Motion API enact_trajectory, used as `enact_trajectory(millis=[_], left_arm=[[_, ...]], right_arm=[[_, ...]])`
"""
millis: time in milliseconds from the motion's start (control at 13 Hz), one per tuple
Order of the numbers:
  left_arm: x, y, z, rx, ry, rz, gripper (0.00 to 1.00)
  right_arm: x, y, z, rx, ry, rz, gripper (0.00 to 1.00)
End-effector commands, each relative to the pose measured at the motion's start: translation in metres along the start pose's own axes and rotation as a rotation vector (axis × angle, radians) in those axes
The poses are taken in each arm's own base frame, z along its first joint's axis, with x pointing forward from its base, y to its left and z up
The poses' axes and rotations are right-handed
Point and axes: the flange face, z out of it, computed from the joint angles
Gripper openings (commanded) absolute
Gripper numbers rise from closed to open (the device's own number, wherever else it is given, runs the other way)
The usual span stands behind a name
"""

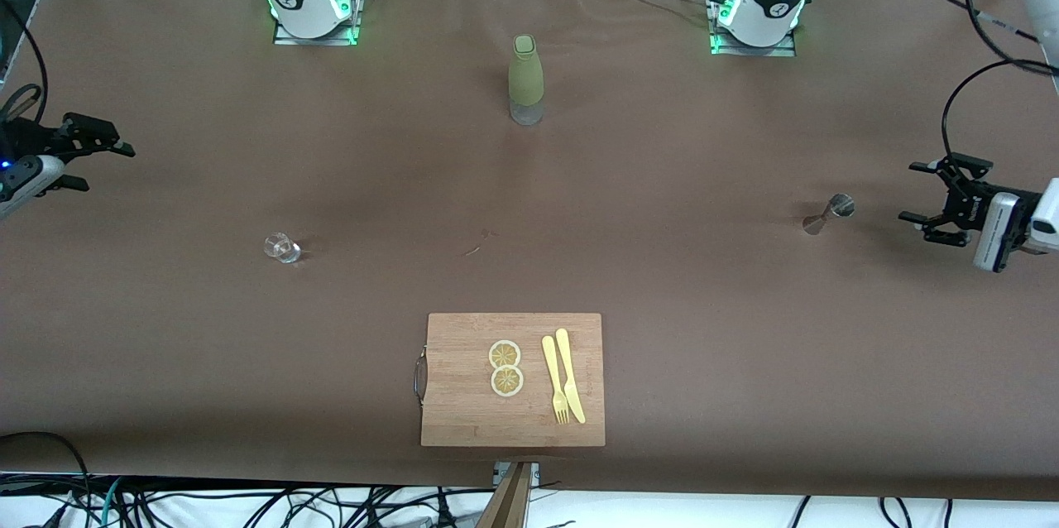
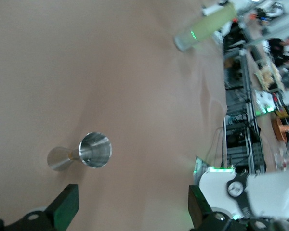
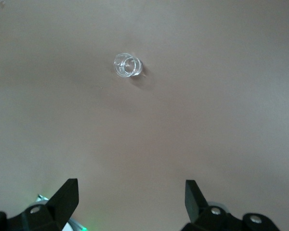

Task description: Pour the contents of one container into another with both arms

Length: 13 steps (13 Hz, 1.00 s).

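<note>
The tiny clear glass cup (image 1: pixel 282 247) stands on the brown table toward the right arm's end; the right wrist view shows it (image 3: pixel 127 66) well ahead of the fingertips. My right gripper (image 1: pixel 103 166) (image 3: pixel 132 192) hangs open and empty over that end's table edge, apart from the cup. Toward the left arm's end, the small silvery metal jigger (image 1: pixel 828 214) (image 2: pixel 89 151) stands upright. My left gripper (image 1: pixel 912 193) (image 2: pixel 133 202) is open beside the jigger, a short way off, holding nothing.
A tall olive-green bottle (image 1: pixel 525 79) (image 2: pixel 204 26) stands mid-table near the robots' bases. A wooden cutting board (image 1: pixel 463 396) with two lemon slices, a yellow fork and a knife lies near the front edge. Cables run along the table edges.
</note>
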Motion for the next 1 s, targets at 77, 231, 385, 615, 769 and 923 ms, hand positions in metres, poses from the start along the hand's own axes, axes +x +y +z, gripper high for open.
enact_trajectory(millis=[77, 231, 385, 615, 769, 923], left_arm=[[0.054, 0.054, -0.02, 0.068, -0.064, -0.187, 1.0], [0.084, 0.078, -0.024, 0.098, -0.06, -0.28, 1.0], [0.12, 0.11, -0.029, 0.15, -0.069, -0.364, 1.0], [0.165, 0.144, -0.024, 0.206, -0.079, -0.476, 1.0], [0.175, 0.16, -0.034, 0.273, -0.061, -0.445, 1.0], [0.186, 0.172, -0.037, 0.345, -0.091, -0.428, 1.0]], right_arm=[[0.007, -0.054, -0.03, -0.101, -0.001, 0.29, 0.99], [0.0, -0.063, -0.045, -0.116, 0.012, 0.352, 0.99], [-0.004, -0.072, -0.072, -0.152, 0.06, 0.377, 0.99], [-0.004, -0.07, -0.076, -0.158, 0.079, 0.439, 0.99], [0.002, -0.077, -0.077, -0.155, 0.084, 0.423, 0.99], [0.002, -0.073, -0.076, -0.152, 0.081, 0.428, 0.99]])
